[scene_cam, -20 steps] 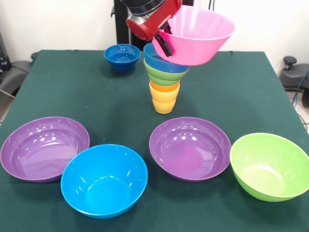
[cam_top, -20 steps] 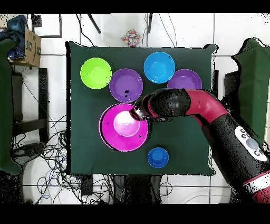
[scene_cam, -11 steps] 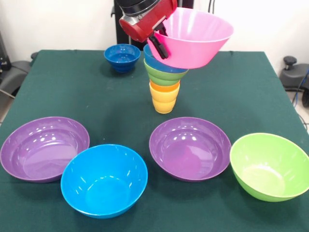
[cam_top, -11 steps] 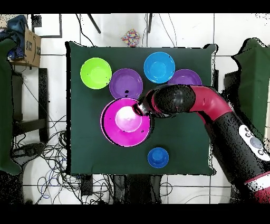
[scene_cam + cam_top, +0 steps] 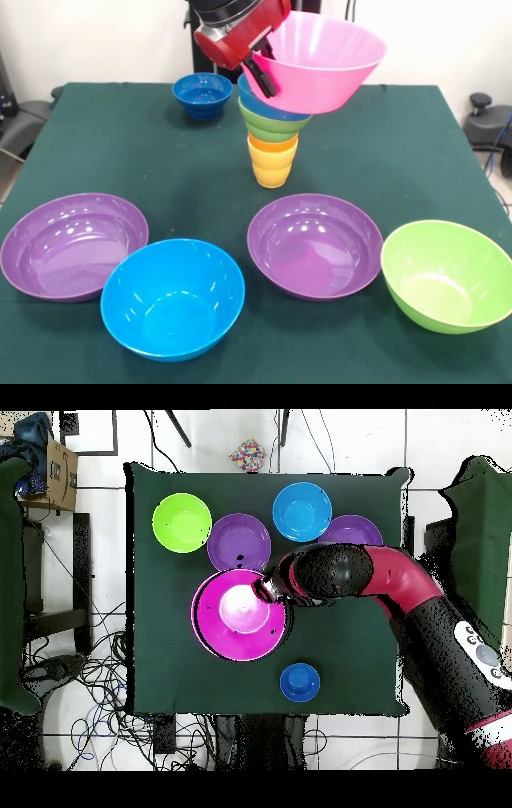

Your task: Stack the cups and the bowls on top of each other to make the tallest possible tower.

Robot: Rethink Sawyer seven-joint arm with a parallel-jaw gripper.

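Gripper clamped on rim of glossy round pink bowl, held tilted over tower. Tower at table centre: ribbed orange/yellow cups below, sm. green and blue bowls nested above. Other lg. bowls sit loose nr. front edge.

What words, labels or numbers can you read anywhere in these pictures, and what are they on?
None can be read.
The bowls, cups and green table carry no text.
The cardboard box beside the table has a dark mark, too small to read.
The round buttons on the arm show no legible signs.
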